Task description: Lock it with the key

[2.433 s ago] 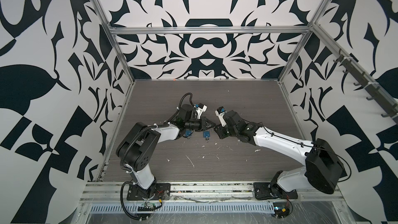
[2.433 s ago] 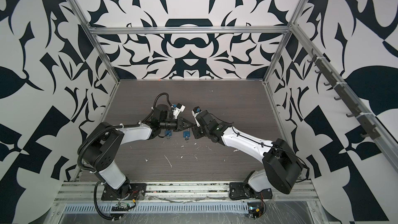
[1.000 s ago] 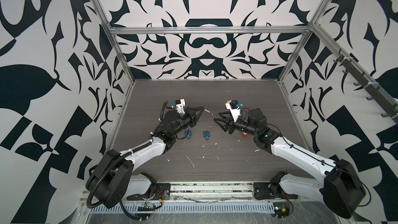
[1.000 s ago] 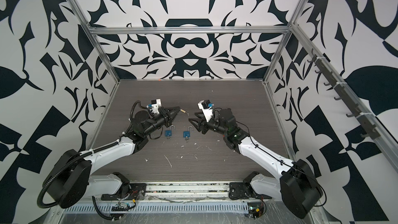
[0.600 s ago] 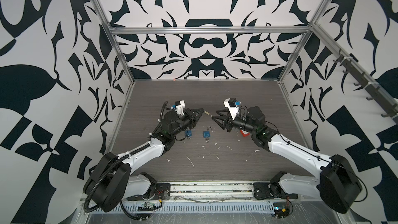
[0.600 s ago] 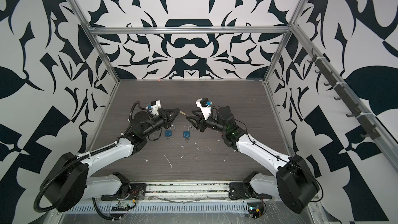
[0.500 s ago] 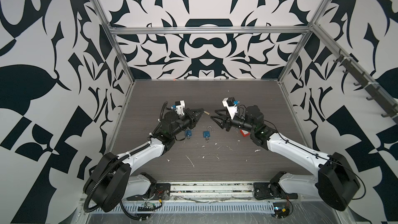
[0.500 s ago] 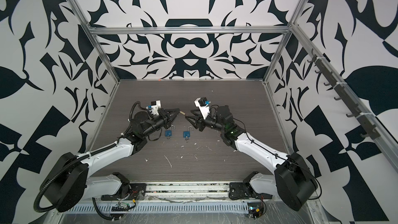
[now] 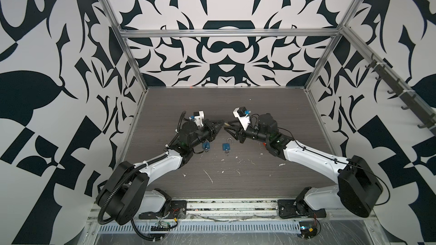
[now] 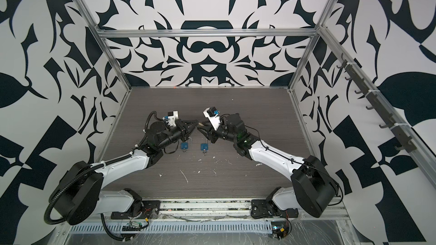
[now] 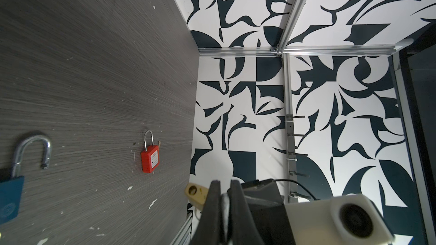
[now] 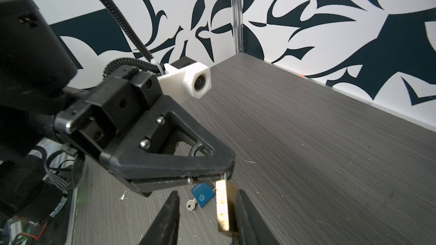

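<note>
Top pair: high over front edge, above arm bases, tilted down toward back wall; far off; both top views hold whole table (image 9: pixel 236 104), both arms, three walls.
Left wrist cam: low, close, looks along left gripper (image 11: pixel 224 194) across table to right wall; right cam housing (image 11: pixel 354 218) in frame.
Right wrist cam: looks along right gripper (image 12: pixel 207 194) toward back-left corner; left cam housing (image 12: pixel 200 82) in frame.
Wrist views share brass lock (image 11: pixel 194 193), seen from opposite sides.

I can read nothing here: the white label (image 11: pixel 153 161) on the red padlock (image 11: pixel 150 162) and the print on the blue padlock (image 12: pixel 202 194) are too small.
</note>
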